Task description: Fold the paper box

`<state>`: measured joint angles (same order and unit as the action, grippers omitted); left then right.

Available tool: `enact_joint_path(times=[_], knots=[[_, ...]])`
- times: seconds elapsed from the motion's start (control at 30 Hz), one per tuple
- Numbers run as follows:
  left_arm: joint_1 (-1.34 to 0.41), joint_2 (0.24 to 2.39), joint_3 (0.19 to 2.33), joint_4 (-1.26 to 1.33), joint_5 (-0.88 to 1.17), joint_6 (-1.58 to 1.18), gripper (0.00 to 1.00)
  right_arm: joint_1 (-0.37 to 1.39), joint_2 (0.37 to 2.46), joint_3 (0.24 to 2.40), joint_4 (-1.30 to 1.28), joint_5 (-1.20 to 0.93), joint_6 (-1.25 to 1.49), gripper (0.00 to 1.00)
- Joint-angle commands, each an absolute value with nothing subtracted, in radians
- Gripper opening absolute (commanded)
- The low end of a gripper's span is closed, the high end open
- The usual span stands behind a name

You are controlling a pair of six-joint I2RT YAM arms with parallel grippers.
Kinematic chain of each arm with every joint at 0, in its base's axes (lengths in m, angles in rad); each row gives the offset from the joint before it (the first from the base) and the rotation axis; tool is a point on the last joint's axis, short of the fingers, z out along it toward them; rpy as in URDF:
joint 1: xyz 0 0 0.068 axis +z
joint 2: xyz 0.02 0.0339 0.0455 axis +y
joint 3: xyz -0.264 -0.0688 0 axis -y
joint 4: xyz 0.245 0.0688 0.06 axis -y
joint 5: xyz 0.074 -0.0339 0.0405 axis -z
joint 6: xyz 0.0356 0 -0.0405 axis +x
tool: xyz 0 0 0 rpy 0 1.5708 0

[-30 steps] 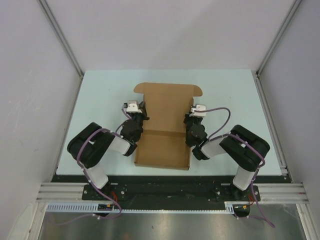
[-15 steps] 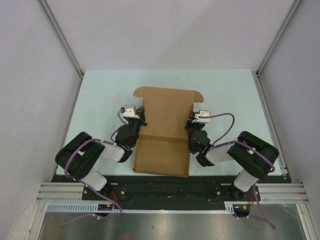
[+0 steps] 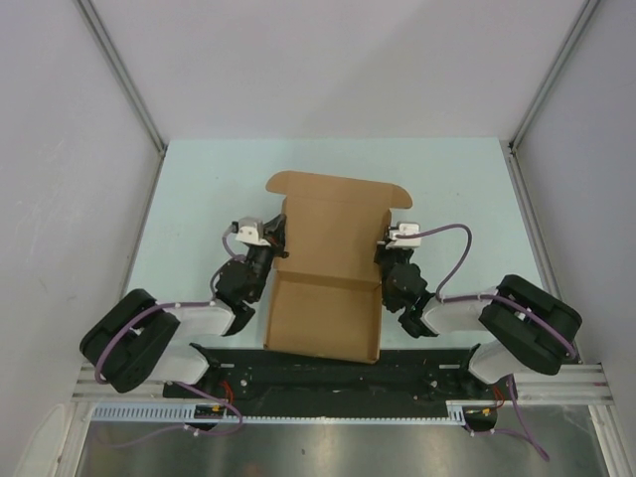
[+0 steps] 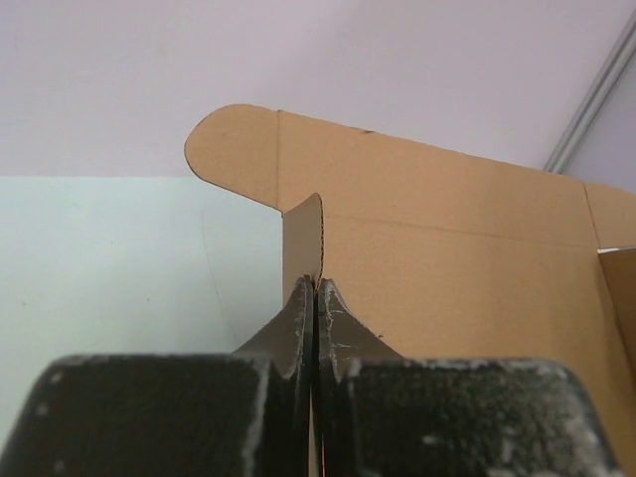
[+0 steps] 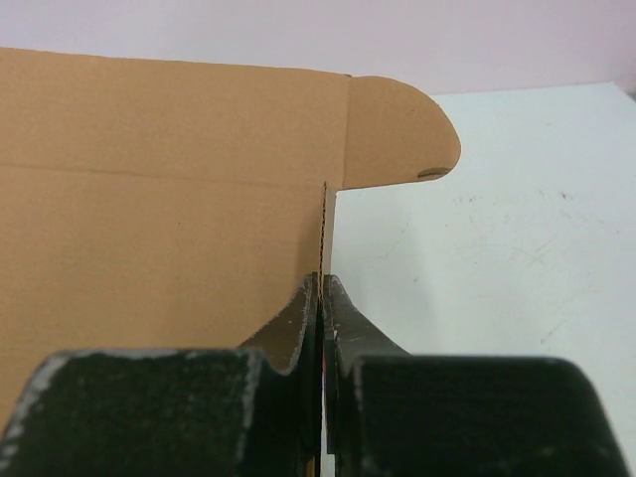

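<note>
Your left gripper (image 4: 316,290) is pinching the upright left side flap of the paper box (image 3: 333,268), and your right gripper (image 5: 321,285) its right flap. The box is held up between them above the table (image 3: 199,189).

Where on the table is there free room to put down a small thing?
Free: the table left of the box, right of it, and the strip behind its far flap. Crowded: both box sides, pinched by the left gripper and right gripper, and the near edge.

Robot lab test cell. White panel walls (image 3: 328,60), aluminium frame posts (image 3: 119,75), pale worktop (image 3: 189,189); left arm (image 3: 194,323) and right arm (image 3: 452,316) bolted to metal rail (image 3: 119,380).
</note>
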<state>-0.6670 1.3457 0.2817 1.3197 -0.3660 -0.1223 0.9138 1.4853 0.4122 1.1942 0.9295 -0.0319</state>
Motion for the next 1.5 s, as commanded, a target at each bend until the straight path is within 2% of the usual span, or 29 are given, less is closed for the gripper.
enact_joint_path(times=[0.0, 0.13, 0.27, 0.47, 0.67, 0.77, 1.03, 1.17, 1.33, 1.47], knots=[[-0.703, 1.293, 0.305, 1.726, -0.209, -0.101, 0.00, 0.948, 1.439, 0.426, 1.292, 0.804, -0.121, 0.00], [-0.706, 1.287, 0.291, 1.726, -0.192, -0.089, 0.00, 0.945, 1.451, 0.419, 1.344, 0.821, -0.156, 0.00], [-0.696, 1.347, 0.372, 1.727, -0.201, -0.029, 0.00, 0.914, 1.512, 0.454, 1.494, 0.775, -0.281, 0.00], [-0.655, 1.508, 0.564, 1.727, -0.094, -0.003, 0.00, 0.793, 1.537, 0.563, 1.422, 0.675, -0.219, 0.00], [-0.549, 1.696, 0.766, 1.727, -0.020, -0.101, 0.00, 0.652, 1.600, 0.693, 1.332, 0.577, -0.107, 0.00], [-0.534, 1.738, 0.824, 1.727, 0.020, -0.095, 0.01, 0.646, 1.626, 0.733, 1.330, 0.531, -0.130, 0.00], [-0.571, 1.741, 0.718, 1.727, 0.017, 0.052, 0.03, 0.724, 1.778, 0.678, 1.560, 0.517, -0.284, 0.00], [-0.620, 1.724, 0.692, 1.729, 0.040, 0.219, 0.02, 0.753, 1.825, 0.670, 1.598, 0.555, -0.312, 0.00], [-0.634, 1.713, 0.704, 1.729, 0.083, 0.261, 0.02, 0.749, 1.809, 0.663, 1.600, 0.555, -0.304, 0.01], [-0.637, 1.703, 0.704, 1.729, 0.101, 0.264, 0.03, 0.739, 1.776, 0.660, 1.600, 0.546, -0.316, 0.12]])
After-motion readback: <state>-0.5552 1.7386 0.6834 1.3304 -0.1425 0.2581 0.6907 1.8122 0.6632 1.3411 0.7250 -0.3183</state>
